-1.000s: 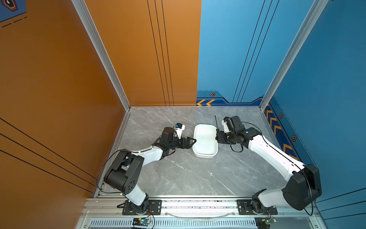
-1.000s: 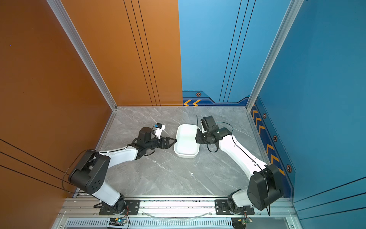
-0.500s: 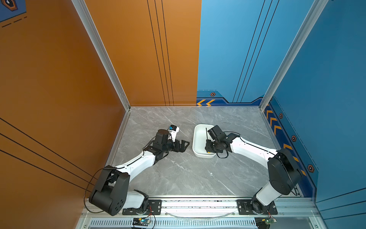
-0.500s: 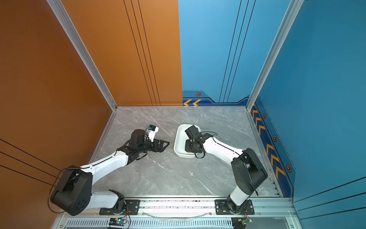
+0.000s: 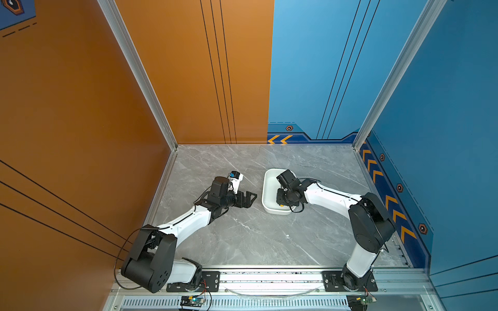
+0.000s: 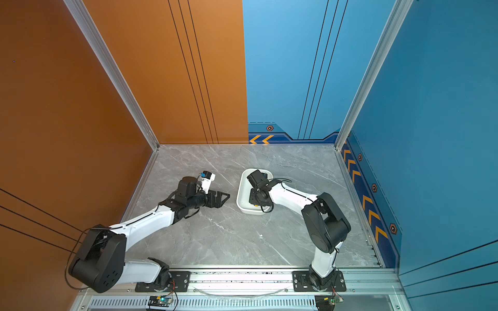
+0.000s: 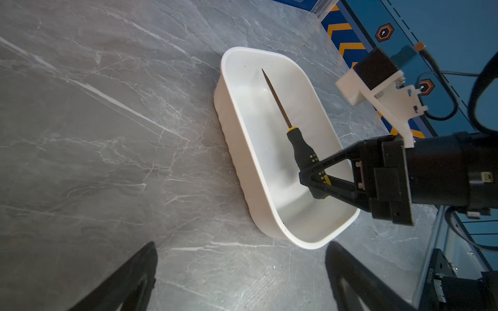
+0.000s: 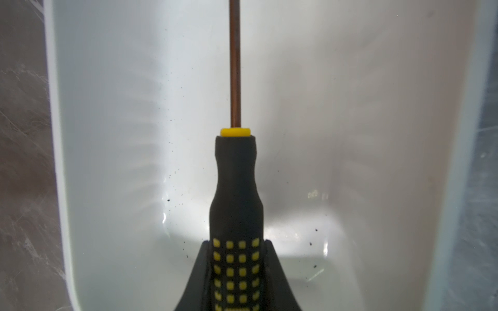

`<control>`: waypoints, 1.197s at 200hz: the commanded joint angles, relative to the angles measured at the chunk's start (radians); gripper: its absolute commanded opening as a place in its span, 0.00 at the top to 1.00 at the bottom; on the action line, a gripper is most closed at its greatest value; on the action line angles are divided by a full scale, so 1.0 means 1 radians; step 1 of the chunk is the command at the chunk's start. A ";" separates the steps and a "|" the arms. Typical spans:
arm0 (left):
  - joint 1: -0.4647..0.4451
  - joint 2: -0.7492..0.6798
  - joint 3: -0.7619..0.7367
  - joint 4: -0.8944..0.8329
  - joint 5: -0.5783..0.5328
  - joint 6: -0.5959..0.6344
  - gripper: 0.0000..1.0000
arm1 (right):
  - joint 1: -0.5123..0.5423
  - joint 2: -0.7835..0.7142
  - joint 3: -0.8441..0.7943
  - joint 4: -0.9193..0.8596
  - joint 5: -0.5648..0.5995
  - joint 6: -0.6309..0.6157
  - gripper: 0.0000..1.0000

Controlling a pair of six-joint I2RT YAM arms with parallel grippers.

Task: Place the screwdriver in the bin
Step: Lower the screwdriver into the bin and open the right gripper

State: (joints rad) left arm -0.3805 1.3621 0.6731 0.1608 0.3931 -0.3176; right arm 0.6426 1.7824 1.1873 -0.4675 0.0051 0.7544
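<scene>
Both grippers are low: right gripper is clamped on the screwdriver by its black handle, inside the white bin. Left gripper sits just beside the bin, spread wide.

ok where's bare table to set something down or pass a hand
Widest bare patch: grey marble tabletop between the left arm and right arm, from the white rectangular plastic bin to the base rail. Also bare beyond the bin. Crowded: the bin, where the right pincer grips the black-and-yellow screwdriver; the gap to the open left pincer is narrow.
</scene>
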 commanded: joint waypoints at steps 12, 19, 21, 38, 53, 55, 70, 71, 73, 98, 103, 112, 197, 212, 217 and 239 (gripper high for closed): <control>0.011 -0.015 -0.020 -0.006 -0.003 0.018 0.02 | 0.008 0.034 0.038 0.011 0.039 0.014 0.91; 0.013 -0.015 -0.021 -0.007 -0.001 0.018 0.02 | 0.008 0.040 0.042 0.012 0.040 0.013 0.91; 0.014 -0.015 -0.021 -0.007 0.000 0.018 0.02 | 0.008 0.042 0.044 0.011 0.040 0.014 0.91; 0.015 -0.015 -0.023 -0.006 0.001 0.019 0.02 | 0.007 0.057 0.050 0.012 0.042 0.012 0.90; 0.017 -0.012 -0.022 -0.007 0.000 0.020 0.02 | 0.008 0.072 0.060 0.012 0.038 0.008 0.85; 0.017 -0.012 -0.023 -0.007 0.000 0.020 0.02 | 0.008 0.075 0.062 0.012 0.036 0.008 0.83; 0.019 -0.010 -0.023 -0.006 0.003 0.018 0.02 | 0.008 0.086 0.067 0.012 0.029 0.008 0.74; 0.019 -0.009 -0.022 -0.006 0.002 0.018 0.02 | 0.008 0.087 0.068 0.012 0.029 0.007 0.74; 0.019 -0.009 -0.023 -0.007 0.002 0.018 0.02 | 0.007 0.088 0.068 0.012 0.029 0.005 0.74; 0.019 -0.003 -0.023 0.000 0.009 0.016 0.02 | 0.007 0.101 0.076 0.010 0.030 0.003 0.74; 0.021 -0.003 -0.023 0.003 0.014 0.016 0.02 | 0.006 0.103 0.079 0.007 0.027 0.002 0.73; 0.022 -0.003 -0.025 0.012 0.019 0.014 0.02 | 0.006 0.104 0.082 0.006 0.026 0.003 0.73; 0.034 -0.008 -0.023 0.029 0.047 -0.001 0.02 | 0.002 0.099 0.074 0.004 0.007 -0.013 0.54; 0.038 -0.020 -0.026 0.024 0.042 -0.001 0.02 | 0.003 0.072 0.073 -0.008 0.013 -0.028 0.47; 0.041 -0.026 -0.026 0.018 0.039 0.001 0.02 | 0.002 0.061 0.074 -0.017 0.019 -0.034 0.44; 0.059 -0.060 -0.026 -0.023 -0.006 0.024 0.02 | -0.002 -0.021 0.071 -0.072 0.054 -0.079 0.37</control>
State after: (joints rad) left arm -0.3443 1.3518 0.6601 0.1654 0.4107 -0.3180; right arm 0.6434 1.8694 1.2484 -0.4706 0.0059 0.7296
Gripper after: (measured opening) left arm 0.979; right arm 0.607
